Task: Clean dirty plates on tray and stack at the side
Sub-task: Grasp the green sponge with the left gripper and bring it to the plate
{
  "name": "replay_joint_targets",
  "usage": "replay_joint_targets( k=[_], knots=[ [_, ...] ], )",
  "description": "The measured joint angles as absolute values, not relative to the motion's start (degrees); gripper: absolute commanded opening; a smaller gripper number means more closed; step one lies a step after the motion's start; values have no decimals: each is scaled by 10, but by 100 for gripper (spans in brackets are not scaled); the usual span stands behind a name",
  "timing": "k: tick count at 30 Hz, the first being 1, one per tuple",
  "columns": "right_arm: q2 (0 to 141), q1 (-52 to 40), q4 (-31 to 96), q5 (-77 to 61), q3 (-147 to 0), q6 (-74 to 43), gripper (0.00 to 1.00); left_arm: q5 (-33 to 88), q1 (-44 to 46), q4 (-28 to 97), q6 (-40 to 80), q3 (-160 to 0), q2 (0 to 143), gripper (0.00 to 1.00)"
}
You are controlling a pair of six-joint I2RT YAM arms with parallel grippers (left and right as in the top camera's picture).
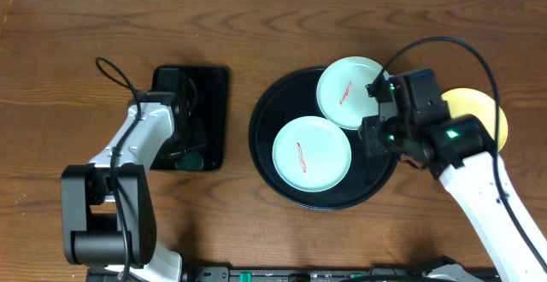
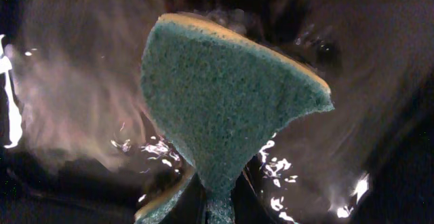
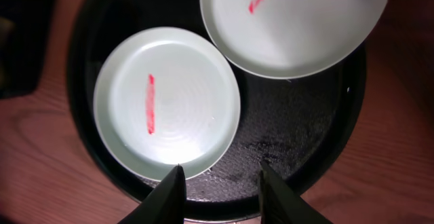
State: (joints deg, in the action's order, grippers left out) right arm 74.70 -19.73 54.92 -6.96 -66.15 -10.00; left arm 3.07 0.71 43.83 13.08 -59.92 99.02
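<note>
Status: task partly complete, by my judgement.

My right gripper hangs with jaws apart and empty above the round tray. Just ahead of these jaws and to their left lies one mint plate. The second mint plate lies further ahead and overlaps the first plate's rim. Each has a red streak; neither is cleaned.

The yellow plate lies off the tray on the table, partly beneath my right arm. No streak shows on its visible part.

My left gripper is clamped on the green sponge, with the rectangular tray directly beneath these jaws.

Outstanding: two plates to wipe and stack.
</note>
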Motion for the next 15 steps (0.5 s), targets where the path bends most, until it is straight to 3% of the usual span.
replay_joint_targets(
  k=[7,15],
  knots=[
    [845,-197,547,-75,-662,-99,29,78,7,575,131,-717,988,7],
    [978,-165,518,-147,-660,-77,28,162,34,615,131,-791,905,7]
  ],
)
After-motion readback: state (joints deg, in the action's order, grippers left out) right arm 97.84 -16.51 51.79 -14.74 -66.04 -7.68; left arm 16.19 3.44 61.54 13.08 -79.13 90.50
